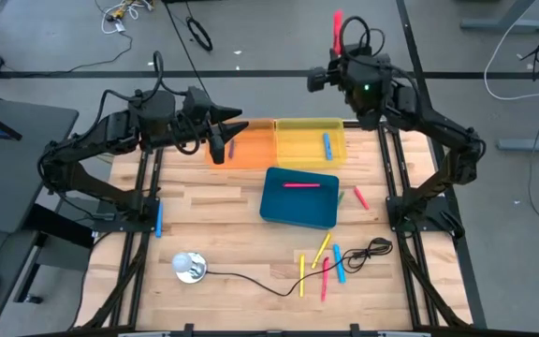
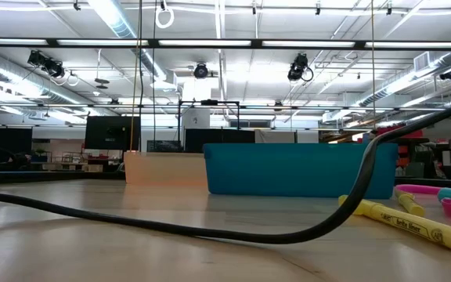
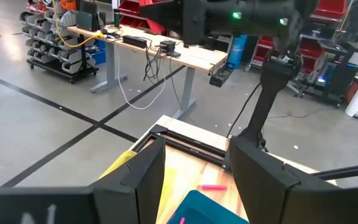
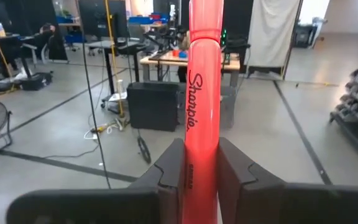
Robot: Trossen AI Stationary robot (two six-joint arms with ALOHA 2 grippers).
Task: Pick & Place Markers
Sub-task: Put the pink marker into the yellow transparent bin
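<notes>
My right gripper [image 1: 341, 47] is raised past the table's far edge, shut on a pink-red marker [image 4: 202, 93] printed "Sharpie". My left gripper [image 1: 216, 145] hangs open over the orange bin [image 1: 251, 148], nothing between its fingers [image 3: 148, 180]. A purple marker [image 1: 232, 148] lies in the orange bin, a blue one [image 1: 326, 143] in the yellow bin [image 1: 309, 140], a pink one [image 1: 300, 185] in the teal bin [image 1: 299, 198]. Several yellow, blue and pink markers [image 1: 324, 262] lie loose near the table's near right; pink [image 1: 359, 197] and green [image 1: 341, 198] ones lie beside the teal bin. My right gripper pinches the pink-red marker's lower barrel [image 4: 194, 171] between its two fingers [image 4: 238, 171]. The marker lies along the fingers and sticks out well beyond their tips [image 1: 337, 23]. It is lifted clear of the table and bins, pointing away past the far edge.
A black cable [image 1: 251, 279] runs from a white round object [image 1: 190, 267] across the near table to the loose markers; it crosses the low view [image 2: 210, 227] before the teal bin [image 2: 300, 168]. A blue marker [image 1: 158, 217] lies at the left edge.
</notes>
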